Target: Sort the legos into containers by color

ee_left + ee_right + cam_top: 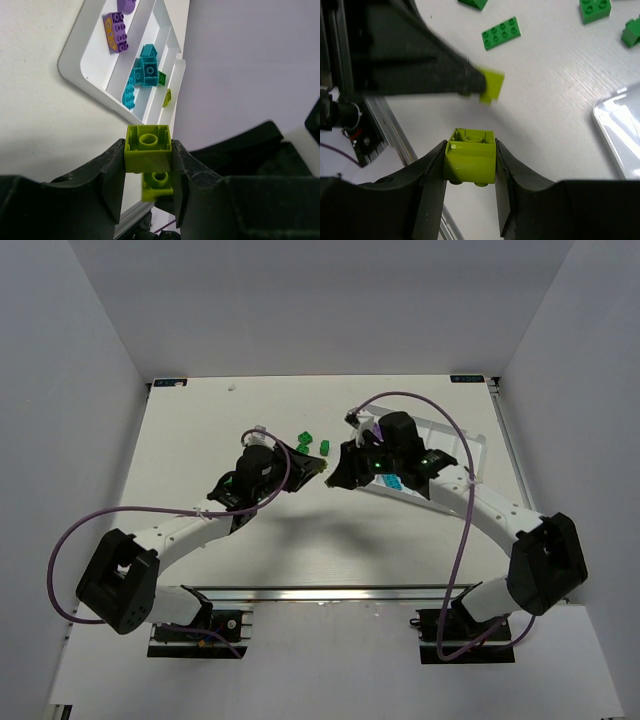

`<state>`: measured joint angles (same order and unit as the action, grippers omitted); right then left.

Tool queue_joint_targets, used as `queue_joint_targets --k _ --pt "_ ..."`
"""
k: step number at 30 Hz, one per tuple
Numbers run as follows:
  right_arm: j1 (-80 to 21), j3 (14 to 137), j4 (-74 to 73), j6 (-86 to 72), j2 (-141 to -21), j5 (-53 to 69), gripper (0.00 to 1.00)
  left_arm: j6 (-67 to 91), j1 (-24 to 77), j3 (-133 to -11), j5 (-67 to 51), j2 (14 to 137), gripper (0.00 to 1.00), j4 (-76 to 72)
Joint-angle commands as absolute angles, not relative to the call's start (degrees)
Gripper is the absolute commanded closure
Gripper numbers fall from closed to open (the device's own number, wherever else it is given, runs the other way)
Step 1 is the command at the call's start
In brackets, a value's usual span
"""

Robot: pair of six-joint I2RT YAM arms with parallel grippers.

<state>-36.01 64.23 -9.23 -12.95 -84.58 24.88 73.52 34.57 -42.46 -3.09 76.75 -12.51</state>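
The left fingers [148, 156] are closed on a yellow-green lego [148, 144]. The right fingers [470, 161] are clamped on a second yellow-green lego [470, 154]. In the left wrist view the tray [75, 67] lies ahead, at upper centre, with its dividers running up-frame. Its rightmost compartment already contains a loose yellow-green piece [167, 98]. In the top view the right arm is the nearer to the tray.
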Motion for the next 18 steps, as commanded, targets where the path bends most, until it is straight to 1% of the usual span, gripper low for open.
queue_joint_targets --k 1,5,7,8,9,10,12,13,15,18 --pt "-33.9 60.8 -10.5 -5.8 -78.3 29.8 1.00 72.4 33.2 -42.9 -3.3 76.8 0.96 -14.1" --pt "-28.8 57.4 -14.7 -0.3 -73.2 29.4 1.00 71.1 33.0 -44.0 -4.0 78.0 0.97 -14.0" --pt "-23.0 57.0 -20.5 4.8 -71.1 28.7 1.00 70.0 33.0 -44.8 -4.7 78.4 0.97 -13.3" --pt "-20.8 56.9 -23.2 11.2 -70.7 27.2 1.00 68.4 33.0 -45.2 -4.7 78.6 0.97 -12.3" --pt "-16.8 56.8 -25.6 14.1 -70.1 22.5 1.00 67.7 33.0 -45.5 -4.9 78.7 0.97 -11.9" --pt "-14.9 56.3 -30.1 16.8 -70.0 20.1 1.00 67.1 33.0 -45.4 -5.7 79.1 0.97 -11.7" --pt "-10.7 55.4 -33.3 22.8 -69.7 15.8 1.00 65.9 33.1 -45.1 -6.8 79.4 0.98 -12.3" --pt "-5.4 54.1 -34.7 24.6 -69.3 14.9 1.00 65.7 33.2 -44.7 -7.7 79.5 0.98 -12.7" --pt "2.1 52.7 -34.5 28.2 -67.5 13.5 1.00 64.3 33.7 -45.0 -8.4 80.2 0.98 -13.1" --pt "6.9 50.5 -32.1 30.7 -68.0 11.1 1.00 62.6 34.9 -46.0 -10.5 82.0 0.97 -14.7"
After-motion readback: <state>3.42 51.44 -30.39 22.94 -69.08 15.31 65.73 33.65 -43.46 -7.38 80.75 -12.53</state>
